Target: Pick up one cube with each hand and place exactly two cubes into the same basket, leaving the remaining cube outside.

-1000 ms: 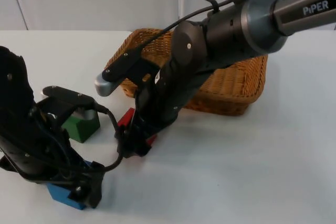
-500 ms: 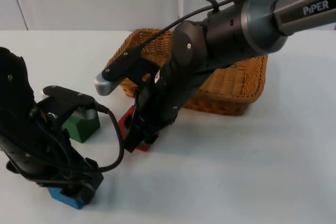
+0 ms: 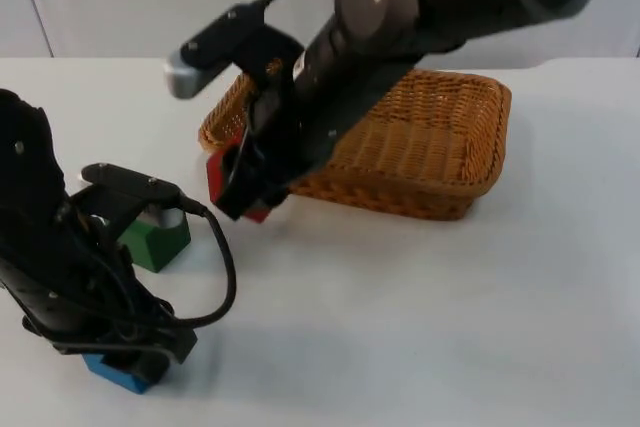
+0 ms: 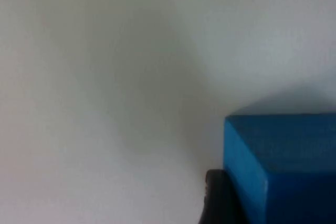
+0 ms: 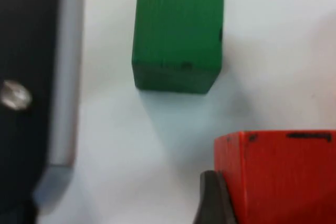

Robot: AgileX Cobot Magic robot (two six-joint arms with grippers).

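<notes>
Top view: the red cube is seen clamped in the right gripper, raised off the tabletop just beside the near-left corner of the wicker basket. The blue cube is gripped by the left gripper low at the tabletop's near-left edge; in the left wrist view it is pressed against a black fingertip. The green cube is left standing between them, beside the left arm. A risk is judged: the red cube could be knocked against the basket rim if carried across too low, and the basket shoved. The green cube could be nudged as the left arm lifts.
</notes>
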